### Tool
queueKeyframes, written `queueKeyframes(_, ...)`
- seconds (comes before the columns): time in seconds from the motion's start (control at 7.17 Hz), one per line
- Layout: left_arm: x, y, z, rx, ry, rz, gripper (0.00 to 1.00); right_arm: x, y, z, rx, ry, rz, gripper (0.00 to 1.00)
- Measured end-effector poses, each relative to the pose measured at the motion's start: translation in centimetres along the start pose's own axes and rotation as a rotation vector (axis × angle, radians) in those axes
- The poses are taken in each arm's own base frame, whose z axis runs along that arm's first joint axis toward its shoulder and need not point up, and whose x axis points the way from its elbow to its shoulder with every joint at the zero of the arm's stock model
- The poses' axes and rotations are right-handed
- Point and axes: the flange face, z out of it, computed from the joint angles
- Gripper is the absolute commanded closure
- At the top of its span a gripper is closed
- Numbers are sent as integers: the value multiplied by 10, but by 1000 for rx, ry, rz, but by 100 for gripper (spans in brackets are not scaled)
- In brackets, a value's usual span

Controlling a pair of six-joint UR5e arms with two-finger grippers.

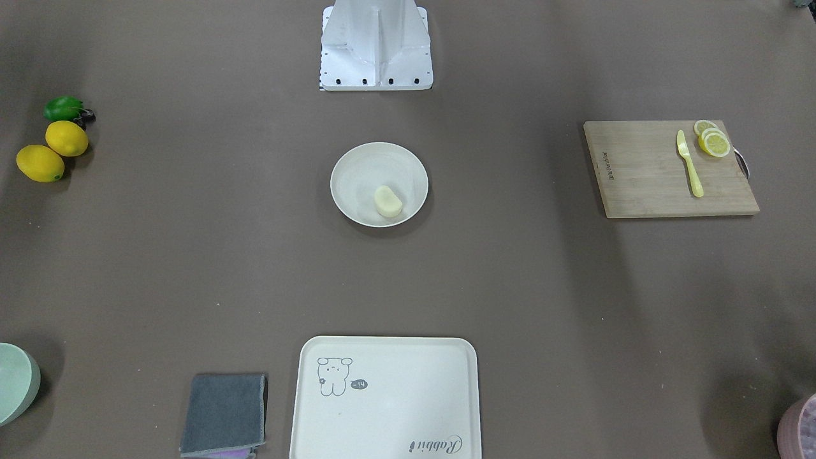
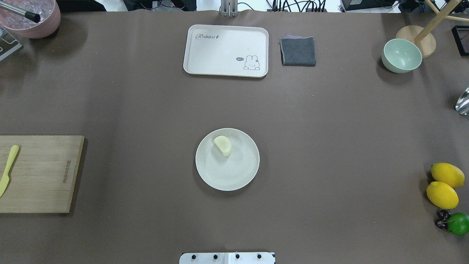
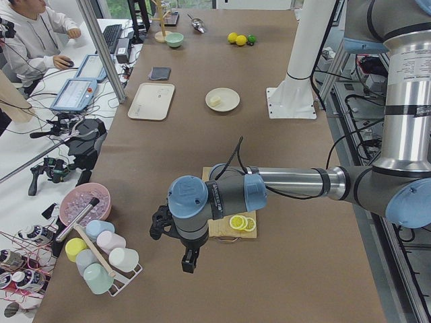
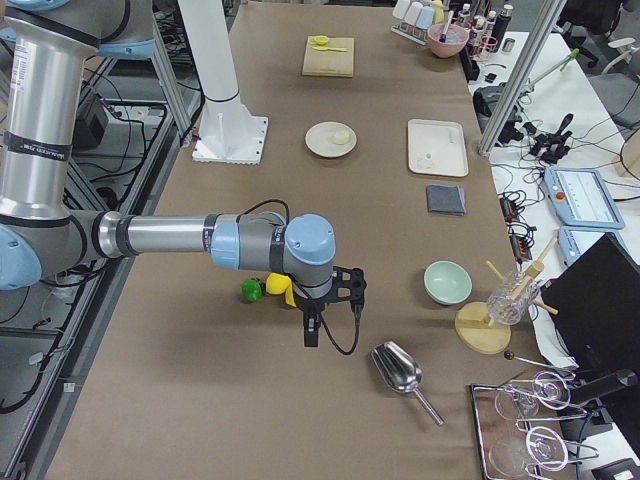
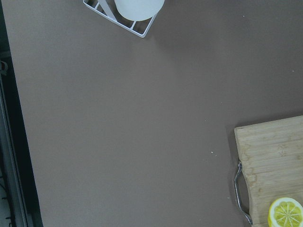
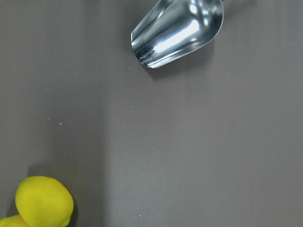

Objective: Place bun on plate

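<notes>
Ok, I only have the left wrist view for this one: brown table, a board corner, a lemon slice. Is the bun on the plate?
Observer: Yes. The bun lies on the plate, off centre, toward the rim farther from the robot.
Operator: Is either tool near it?
Observer: No. The left tool hangs over the table beside the board, and the right tool hangs by the lemons. Both are far from the plate.
Operator: Where is the knife?
Observer: The knife lies on the board, next to the lemon slices.
</notes>
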Motion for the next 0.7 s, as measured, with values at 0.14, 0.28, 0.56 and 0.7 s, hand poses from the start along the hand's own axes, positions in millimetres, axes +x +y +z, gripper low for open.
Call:
queueKeyframes(0.14,1,0,-2,6,1,1,2,0,0,0,0,-1,0,0)
queueKeyframes(0.28,1,6,-1,7,0,1,2,0,0,0,0,-1,0,0)
queueKeyframes(0.56,4,25,3,16,-7,5,2,0,0,0,-1,-1,1,0)
queueKeyframes(0.7,4,27,3,21,-10,10,2,0,0,0,-1,-1,1,0)
